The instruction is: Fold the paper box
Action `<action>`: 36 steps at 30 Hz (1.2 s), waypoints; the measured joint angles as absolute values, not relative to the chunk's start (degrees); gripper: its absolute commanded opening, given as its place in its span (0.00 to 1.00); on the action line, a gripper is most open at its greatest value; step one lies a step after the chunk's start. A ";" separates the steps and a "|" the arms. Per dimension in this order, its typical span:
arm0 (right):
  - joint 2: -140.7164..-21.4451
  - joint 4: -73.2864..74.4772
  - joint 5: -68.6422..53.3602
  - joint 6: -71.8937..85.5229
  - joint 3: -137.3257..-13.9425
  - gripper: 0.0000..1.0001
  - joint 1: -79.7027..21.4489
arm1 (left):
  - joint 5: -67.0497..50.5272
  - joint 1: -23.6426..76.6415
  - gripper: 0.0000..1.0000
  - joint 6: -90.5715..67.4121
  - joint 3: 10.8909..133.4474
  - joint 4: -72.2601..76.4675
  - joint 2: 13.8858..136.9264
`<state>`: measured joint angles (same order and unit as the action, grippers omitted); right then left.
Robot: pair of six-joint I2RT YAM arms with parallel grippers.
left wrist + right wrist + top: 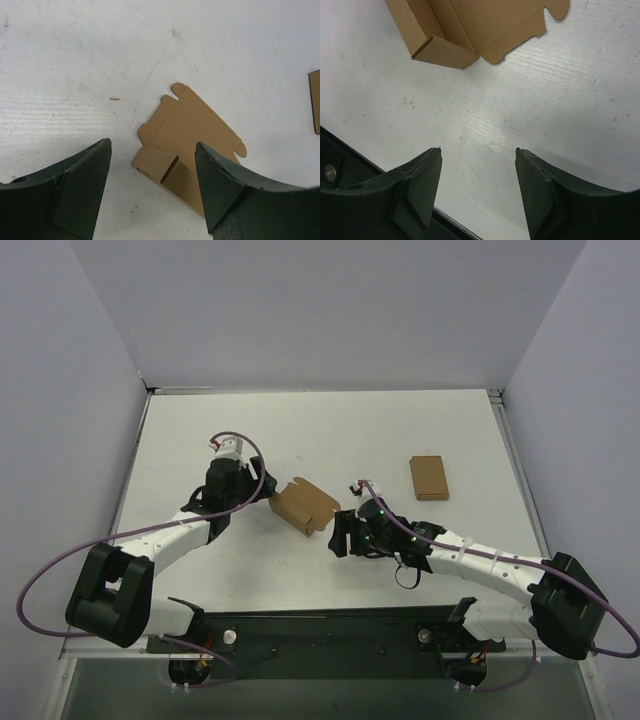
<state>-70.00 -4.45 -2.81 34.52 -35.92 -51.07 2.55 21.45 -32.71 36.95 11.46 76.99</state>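
On the left side of the white table (330, 430), the left arm is reaching forward and bending inward, and the left gripper (262, 484) (153, 143) is pointing toward the middle with its two dark fingers (80, 185) standing wide apart and gripping nothing. Just to its right, the paper box (303, 504) (190, 125) (470, 25) is lying near the table's centre, between the two grippers, partly formed: in the wrist views some walls are standing up at one end while a wide panel with notched flaps and rounded tabs is lying flat on the surface. In the left wrist view one finger is overlapping the box's near edge, but whether it is touching cannot be told. Just beside the box on its right, the right gripper (338, 533) (478, 150) is facing it, its fingers (415, 190) also spread apart over bare table and holding nothing, clear of the cardboard. Farther right and a little farther back, a plain brown cardboard rectangle (428, 477) (315, 107) is lying flat, well apart from the box.
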 measured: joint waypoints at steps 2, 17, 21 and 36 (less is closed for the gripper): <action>-69.89 -4.45 -2.68 34.50 -35.92 0.61 -51.07 | 2.55 21.37 0.77 -32.71 35.46 12.53 76.82; -70.83 -4.49 -2.61 34.50 -36.18 0.60 -51.09 | 1.28 20.40 0.73 -32.75 31.68 16.99 76.69; -70.87 -4.49 -2.61 34.50 -36.21 0.60 -51.09 | 1.10 20.40 0.72 -32.77 30.28 19.16 76.69; -71.09 -4.49 -2.59 34.50 -36.21 0.60 -51.09 | 0.60 20.47 0.67 -35.05 23.55 29.19 76.25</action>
<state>-71.09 -4.49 -2.59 34.50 -36.21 -51.09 0.60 20.47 -35.05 23.55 29.19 76.25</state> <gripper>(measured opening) 0.601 0.682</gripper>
